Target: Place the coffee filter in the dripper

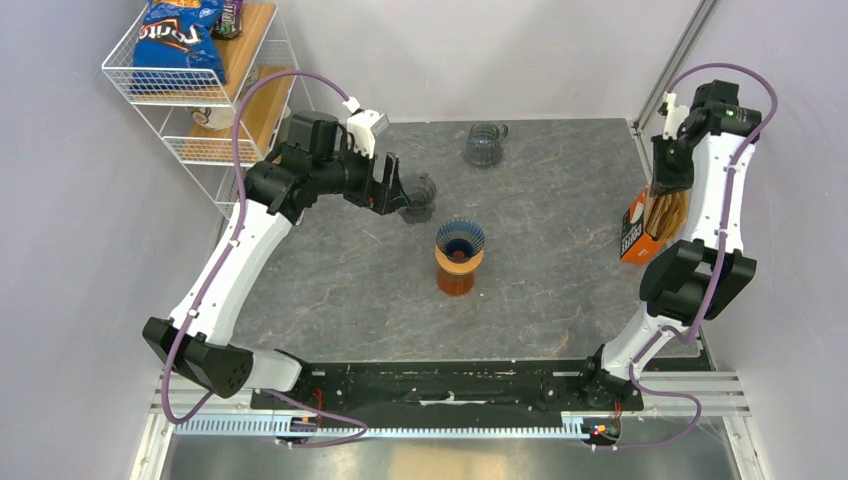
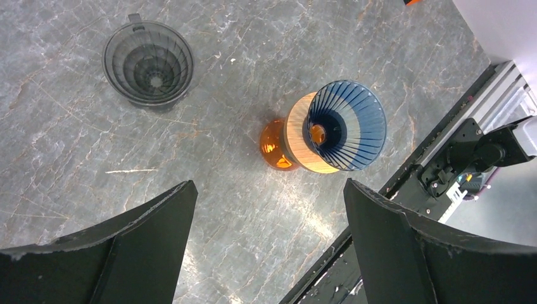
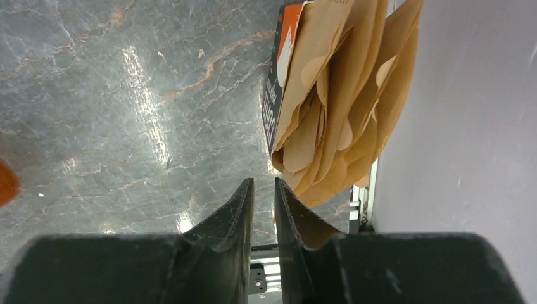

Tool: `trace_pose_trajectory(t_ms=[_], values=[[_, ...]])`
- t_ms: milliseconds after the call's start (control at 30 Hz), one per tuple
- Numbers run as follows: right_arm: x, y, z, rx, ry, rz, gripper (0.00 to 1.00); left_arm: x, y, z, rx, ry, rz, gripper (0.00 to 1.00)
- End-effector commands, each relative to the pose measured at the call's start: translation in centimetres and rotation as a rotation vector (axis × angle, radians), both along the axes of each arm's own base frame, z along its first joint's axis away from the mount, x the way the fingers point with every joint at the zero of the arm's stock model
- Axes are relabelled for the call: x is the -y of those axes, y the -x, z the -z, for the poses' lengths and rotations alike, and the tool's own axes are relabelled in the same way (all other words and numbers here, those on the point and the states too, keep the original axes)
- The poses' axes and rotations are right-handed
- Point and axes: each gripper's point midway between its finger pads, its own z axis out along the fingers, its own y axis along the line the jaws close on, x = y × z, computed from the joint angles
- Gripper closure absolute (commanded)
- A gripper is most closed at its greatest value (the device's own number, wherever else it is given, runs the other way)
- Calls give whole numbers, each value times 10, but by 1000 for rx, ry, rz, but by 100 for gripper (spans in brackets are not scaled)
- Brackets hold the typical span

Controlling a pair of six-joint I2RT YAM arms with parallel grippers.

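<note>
Right claw [image 3: 263,183] at the frame's right edge, fingers almost together; whether it pinches paper, can't tell. Coffee filters [image 3: 335,95] fan just past its tips, lengthwise in line with them. Left claw [image 2: 269,187] spread wide, empty. Dripper [image 1: 459,238] stands mid-frame on the counter [image 1: 560,200].

Doritos bag [image 1: 178,40] lies on wire shelf [image 1: 200,151].

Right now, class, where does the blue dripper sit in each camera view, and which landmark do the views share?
Top external: blue dripper near the table's middle, atop the orange carafe.
Left wrist: blue dripper right of centre, upper half.
Right wrist: not in view; coffee filters fill the upper right.
Shared landmark: the grey marbled tabletop, in all three.
</note>
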Motion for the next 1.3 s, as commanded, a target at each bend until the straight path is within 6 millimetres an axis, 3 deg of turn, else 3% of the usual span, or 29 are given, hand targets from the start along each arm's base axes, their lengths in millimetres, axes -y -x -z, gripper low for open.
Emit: trace_pose_trajectory(t_ms=[0,633,1267], values=[[2,-4,-14,69,60,16,76,9,-6,-17,36,59,13,6],[16,-16,1,33,114,26,85,4,-11,-14,21,63,1,6],[15,-17,18,-12,102,20,84,5,-11,-10,-7,79,-1,6]])
